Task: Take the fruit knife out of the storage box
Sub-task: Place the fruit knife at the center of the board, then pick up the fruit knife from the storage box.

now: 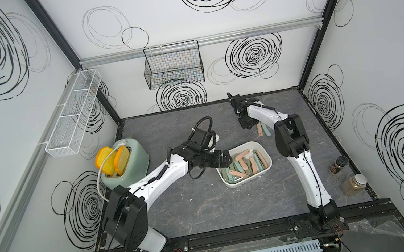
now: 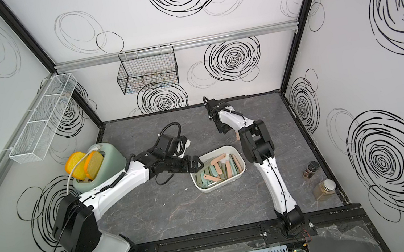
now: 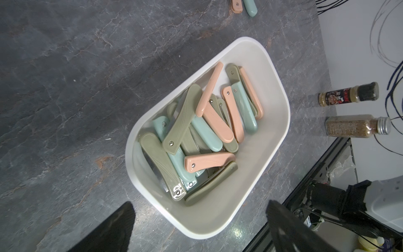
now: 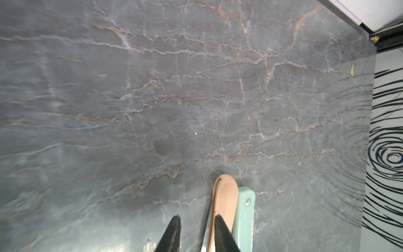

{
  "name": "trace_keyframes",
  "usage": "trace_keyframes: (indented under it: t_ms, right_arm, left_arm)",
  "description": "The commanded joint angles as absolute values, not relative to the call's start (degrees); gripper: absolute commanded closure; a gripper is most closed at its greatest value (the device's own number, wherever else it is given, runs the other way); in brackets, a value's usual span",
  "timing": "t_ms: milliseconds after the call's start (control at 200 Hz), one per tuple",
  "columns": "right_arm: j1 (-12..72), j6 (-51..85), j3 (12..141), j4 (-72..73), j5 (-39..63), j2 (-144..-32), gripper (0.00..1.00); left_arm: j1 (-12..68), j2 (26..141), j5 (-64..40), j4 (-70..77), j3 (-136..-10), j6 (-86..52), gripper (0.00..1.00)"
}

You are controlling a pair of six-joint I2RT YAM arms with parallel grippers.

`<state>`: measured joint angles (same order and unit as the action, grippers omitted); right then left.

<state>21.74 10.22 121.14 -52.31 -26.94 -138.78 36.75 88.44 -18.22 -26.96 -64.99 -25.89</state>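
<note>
**Your left gripper [image 1: 227,157] hangs wide open and empty at the left rim of the storage box [image 3: 268,122], where the fruit knives [image 3: 196,131] lie heaped.**

By the look of it, you are partway through the job. Beyond the box's far side, your right gripper [image 4: 197,217] stands over a pink knife [image 4: 225,196] and a green knife [image 4: 245,209] lying side by side on the table [image 4: 152,109]. Its jaws are narrowly parted with bare table between them, and one finger [image 4: 222,231] overlaps the pink handle, but it grips nothing. The next move likely calls for bringing the right jaws back to the box and lowering them across a top-lying handle, such as the olive knife [image 3: 183,122], clear of the box wall. The lower knives are buried. The two on the table run off the wrist view's edge. In both top views the right jaws are too dark to make out.
</note>
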Motion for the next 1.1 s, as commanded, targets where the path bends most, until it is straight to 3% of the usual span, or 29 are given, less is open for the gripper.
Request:
trace_keyframes:
  t_ms: [0, 715, 1095]
  right_arm:
    - [22.4, 12.2, 118.1, -54.6, -23.0, -131.6, 0.7]
    - [31.6, 19.0, 77.9, -44.5, -5.1, -99.0, 0.7]
    - [37.2, 22.9, 66.7, -39.1, 0.6, -94.5, 0.71]
  left_arm:
    - [37.1, 85.0, -17.2, -27.2, -63.1, -24.7, 0.02]
    - [37.0, 71.1, -14.3, -30.1, -51.4, -25.9, 0.02]
    - [37.0, 65.7, -13.7, -31.2, -46.7, -27.1, 0.02]
